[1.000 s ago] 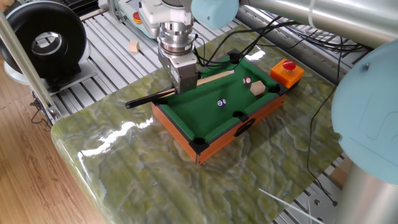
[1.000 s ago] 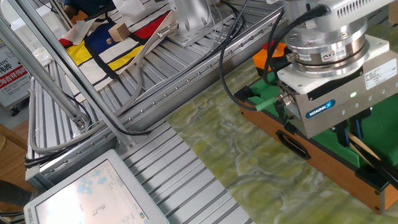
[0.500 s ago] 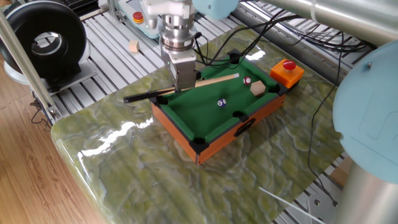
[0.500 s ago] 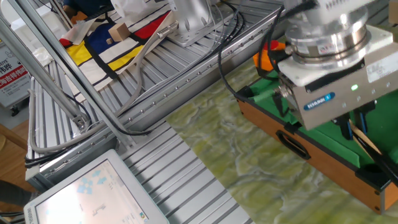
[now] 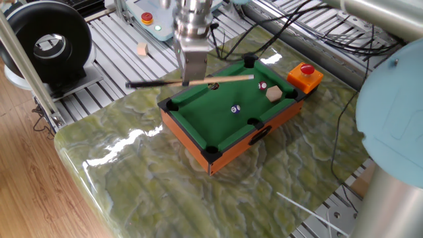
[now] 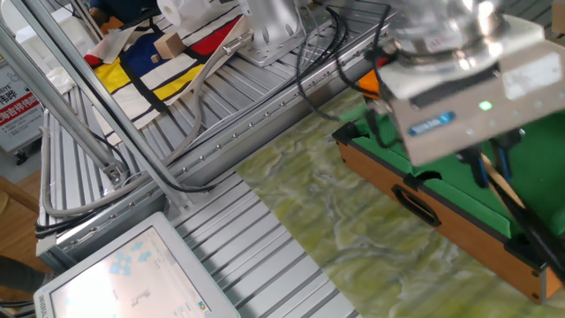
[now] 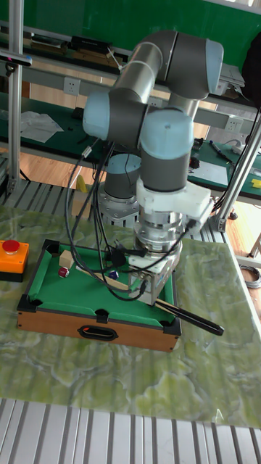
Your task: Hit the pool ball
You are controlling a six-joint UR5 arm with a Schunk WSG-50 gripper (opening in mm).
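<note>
The pool ball (image 5: 234,109), tiny and dark blue with a white spot, rests on the green felt near the middle of the mini pool table (image 5: 190,141). My gripper (image 5: 193,80) hangs over the table's far left rim and is shut on a cue stick (image 5: 228,79). The stick lies level, its dark butt sticking out left past the table and its pale tip pointing right, reaching past the pool ball and above the felt. In the tall fixed view the gripper (image 7: 148,288) holds the cue stick (image 7: 194,318) over the table's right end.
A red-and-white ball (image 5: 262,86) and a tan wooden cube (image 5: 274,94) sit near the table's far right corner. An orange box with a red button (image 5: 304,75) stands just beyond it. Cables trail behind the table, and a second cube (image 5: 141,49) lies on the slatted metal.
The gripper has risen, carrying the cue stick up off the table's rim. The balls and the cube have stayed put.
</note>
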